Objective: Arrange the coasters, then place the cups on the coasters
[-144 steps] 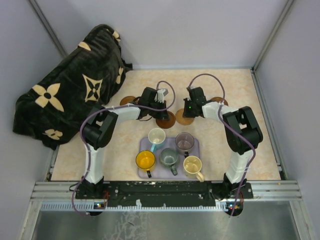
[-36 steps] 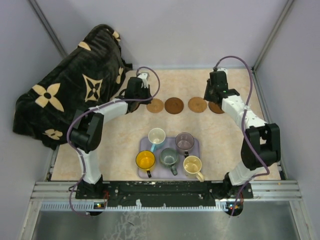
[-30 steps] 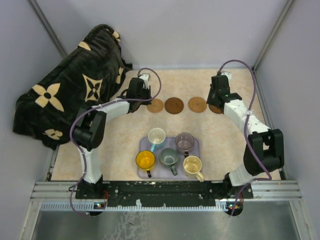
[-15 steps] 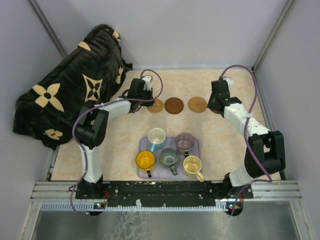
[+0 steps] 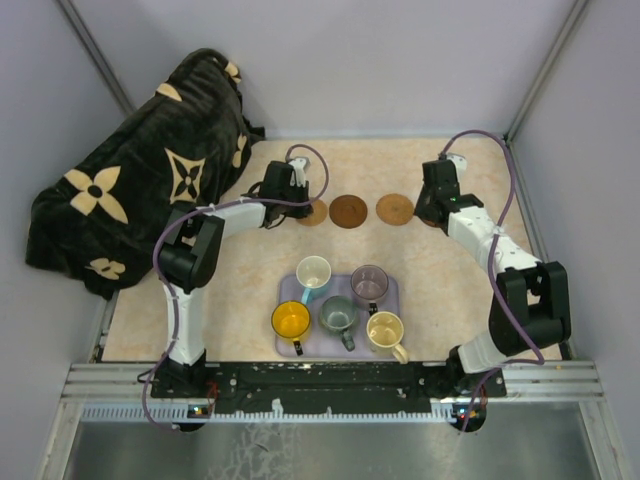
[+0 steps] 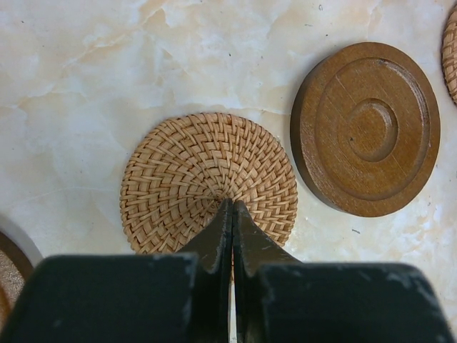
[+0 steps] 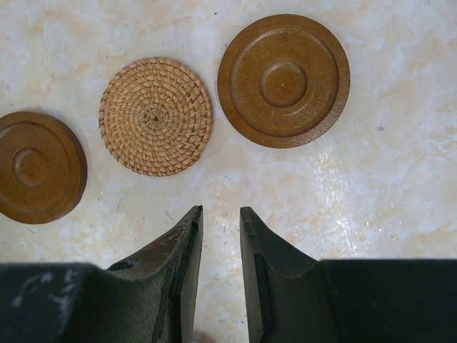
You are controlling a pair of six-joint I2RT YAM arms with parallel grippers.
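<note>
The beige marbled table (image 5: 470,290) carries everything. A black blanket (image 5: 140,200) with tan flower shapes is heaped over its far left corner and spills past the left edge. A lavender tray (image 5: 341,284) lies at the middle of the near edge and holds all five cups upright. The white-and-blue cup (image 5: 313,272) and purple-grey cup (image 5: 369,284) are on its far side. The yellow-orange cup (image 5: 291,320), grey-green cup (image 5: 338,316) and cream-yellow cup (image 5: 385,329) stand along its near side. The coasters lie flat and bare in a row between the tray and the far edge, each apart from its neighbour. From the left they are the leftmost coaster (image 6: 8,261), a dark one of which only a sliver shows in the left wrist view, then the left woven coaster (image 6: 207,171), the middle wooden coaster (image 6: 365,128), the right woven coaster (image 7: 156,116), and the rightmost wooden coaster (image 7: 283,80) toward the right edge. The left gripper (image 6: 232,211) is pressed fully closed with nothing in it, its joined tips over the middle of the left woven coaster; I cannot tell whether they touch it. The right gripper (image 7: 220,214) hangs over bare table on the near side of the row, facing the gap between the right woven coaster and the rightmost wooden coaster. Its fingers stand a narrow gap apart and are empty.
</note>
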